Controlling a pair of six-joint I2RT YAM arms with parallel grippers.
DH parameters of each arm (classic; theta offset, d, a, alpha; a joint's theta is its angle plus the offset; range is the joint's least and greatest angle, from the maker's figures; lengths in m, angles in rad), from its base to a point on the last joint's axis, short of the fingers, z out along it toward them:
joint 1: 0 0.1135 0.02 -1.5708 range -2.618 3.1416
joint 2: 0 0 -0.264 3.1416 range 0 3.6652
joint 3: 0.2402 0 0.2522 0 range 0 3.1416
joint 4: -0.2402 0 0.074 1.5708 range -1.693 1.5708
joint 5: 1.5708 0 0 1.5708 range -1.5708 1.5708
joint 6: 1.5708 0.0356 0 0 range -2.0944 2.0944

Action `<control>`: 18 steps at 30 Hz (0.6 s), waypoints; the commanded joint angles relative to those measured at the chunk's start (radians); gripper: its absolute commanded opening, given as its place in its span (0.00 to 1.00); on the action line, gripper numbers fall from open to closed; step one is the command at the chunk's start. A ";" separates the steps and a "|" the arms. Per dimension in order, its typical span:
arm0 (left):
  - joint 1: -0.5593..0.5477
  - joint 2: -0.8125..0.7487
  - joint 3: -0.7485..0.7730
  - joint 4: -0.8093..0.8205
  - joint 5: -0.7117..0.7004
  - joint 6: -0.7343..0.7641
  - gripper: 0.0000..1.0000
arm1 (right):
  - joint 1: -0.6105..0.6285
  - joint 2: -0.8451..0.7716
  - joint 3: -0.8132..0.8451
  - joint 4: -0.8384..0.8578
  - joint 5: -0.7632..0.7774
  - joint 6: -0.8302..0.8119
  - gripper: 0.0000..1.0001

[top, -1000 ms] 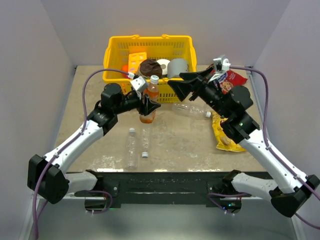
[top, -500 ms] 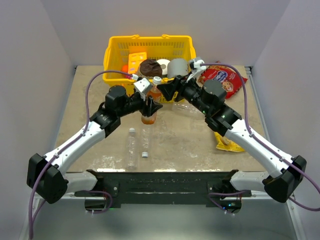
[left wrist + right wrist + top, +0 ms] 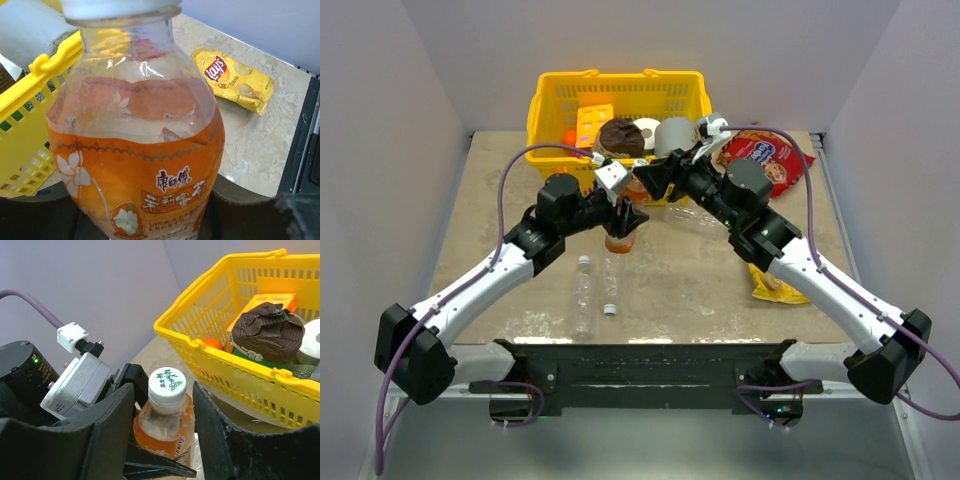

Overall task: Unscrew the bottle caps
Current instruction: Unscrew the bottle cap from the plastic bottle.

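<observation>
Left gripper (image 3: 620, 218) pinching orange-label clear plastic bottle (image 3: 135, 165) at body, holding it upright just before yellow plastic basket (image 3: 548, 100). Right gripper (image 3: 164, 392) jaws standing spread either side of white round screw cap (image 3: 167, 381), narrow gaps showing.

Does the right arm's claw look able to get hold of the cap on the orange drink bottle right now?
Probably yes. The right claw has its fingers either side of the white cap, with nothing between. The left claw grips the orange drink bottle lower down, leaving the top free.
</observation>
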 commanded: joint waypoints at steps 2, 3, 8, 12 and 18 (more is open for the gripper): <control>-0.011 0.004 0.019 0.021 -0.008 0.025 0.00 | 0.006 0.015 0.044 0.053 -0.025 -0.003 0.51; -0.013 0.004 0.019 0.021 -0.010 0.025 0.00 | 0.006 0.017 0.047 0.051 -0.030 -0.001 0.50; -0.014 0.004 0.020 0.018 -0.015 0.031 0.00 | 0.005 0.018 0.044 0.056 -0.030 -0.003 0.44; -0.014 0.006 0.020 0.015 -0.015 0.032 0.00 | 0.006 0.018 0.042 0.057 -0.028 -0.003 0.37; -0.024 0.010 0.022 0.009 -0.018 0.037 0.00 | 0.006 0.021 0.055 0.042 -0.068 -0.012 0.22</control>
